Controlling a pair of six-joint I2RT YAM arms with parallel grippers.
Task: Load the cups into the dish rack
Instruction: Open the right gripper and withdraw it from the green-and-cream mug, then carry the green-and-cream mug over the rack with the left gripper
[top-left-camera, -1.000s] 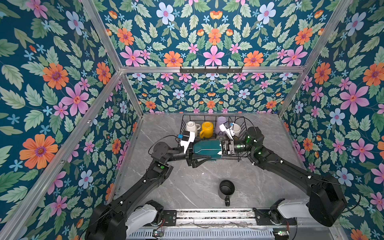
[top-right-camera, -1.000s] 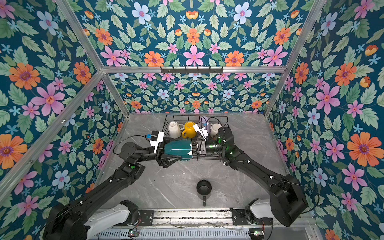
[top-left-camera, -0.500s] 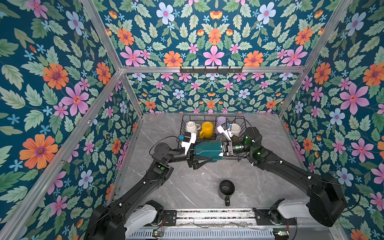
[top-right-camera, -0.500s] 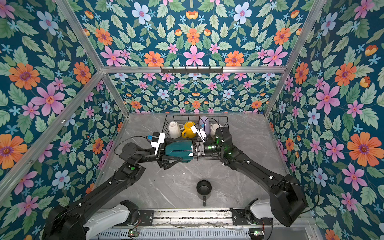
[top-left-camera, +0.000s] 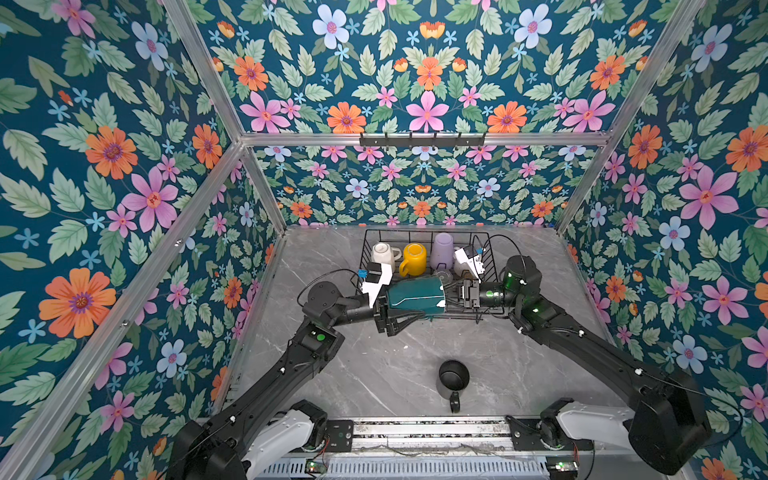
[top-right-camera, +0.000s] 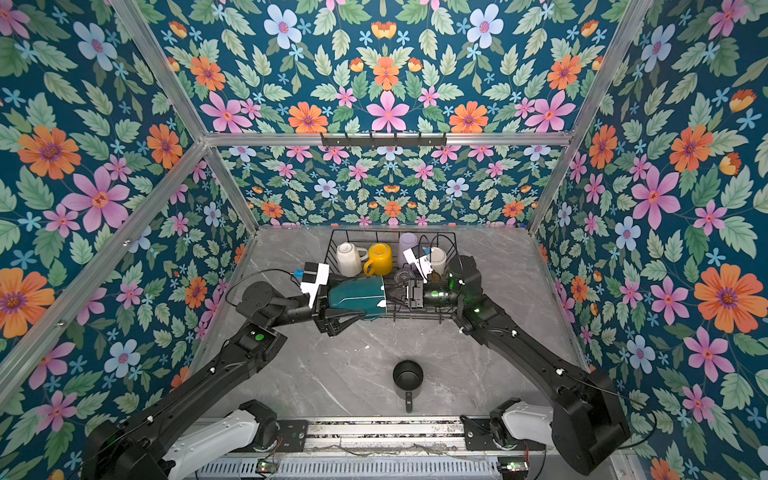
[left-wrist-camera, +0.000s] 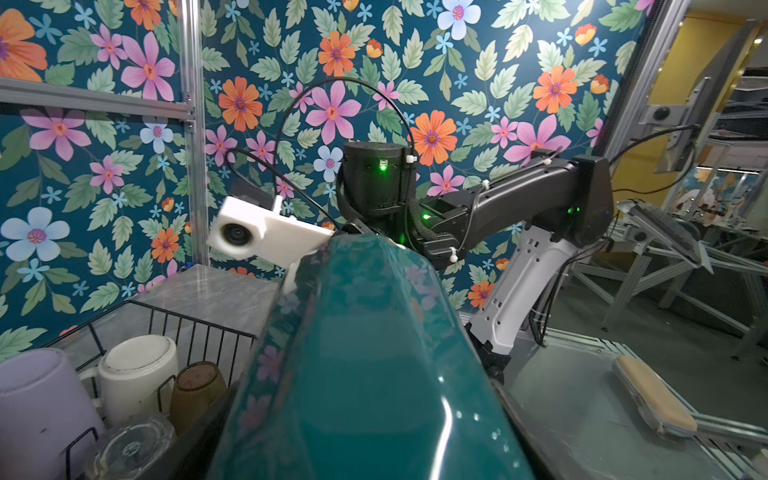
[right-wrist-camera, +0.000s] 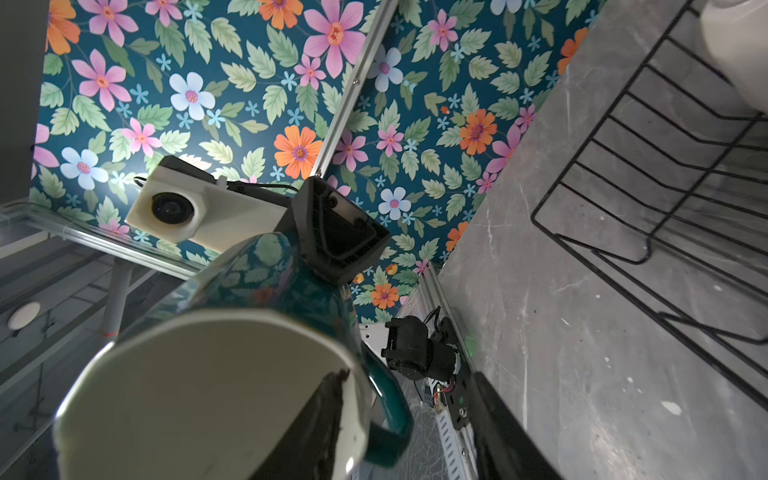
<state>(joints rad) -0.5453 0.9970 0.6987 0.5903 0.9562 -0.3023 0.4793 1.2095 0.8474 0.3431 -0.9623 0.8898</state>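
**Two robot arms meet at a green mug by a wire dish rack**

Seen from above, teal floral wall panels (top-left-camera: 124, 166) enclose a grey marble tabletop (top-left-camera: 374, 374) in the lower centre of the frame. A black left arm (top-left-camera: 291, 374) and a black right arm (top-left-camera: 582, 345) rise from the bottom edge and meet at the centre. In the upper middle of the table sits the large rectangular black wire dish rack (top-left-camera: 365, 249).

The glossy dark green ceramic mug (top-left-camera: 415, 293) lies on its side with its white mouth facing right. It overlaps the lower left part of the rack, and whether it touches the wires cannot be told. The left gripper (top-left-camera: 405, 307) is clamped around its base end. The right gripper (top-left-camera: 449, 293) has its jaws apart and grips nothing. In the right wrist view one finger (right-wrist-camera: 328, 415) sits inside the mug's mouth, and the other stands clear of the mug's handle (right-wrist-camera: 395, 415).

Across the rack's upper row, from left to right, stand:
- a white ceramic mug (top-left-camera: 384, 253)
- a yellow ceramic mug (top-left-camera: 413, 257)
- a lavender plastic tumbler (top-left-camera: 442, 249)
- a second white mug (top-right-camera: 438, 259), partly hidden behind the right wrist camera (top-left-camera: 467, 259)

A black mug (top-left-camera: 453, 376) stands alone at lower centre, well apart from the rack, with its handle towards the bottom edge. A clear glass (top-left-camera: 444, 275) sits just below the tumbler. An olive-amber glass (left-wrist-camera: 197, 390) sits beside the second white mug.
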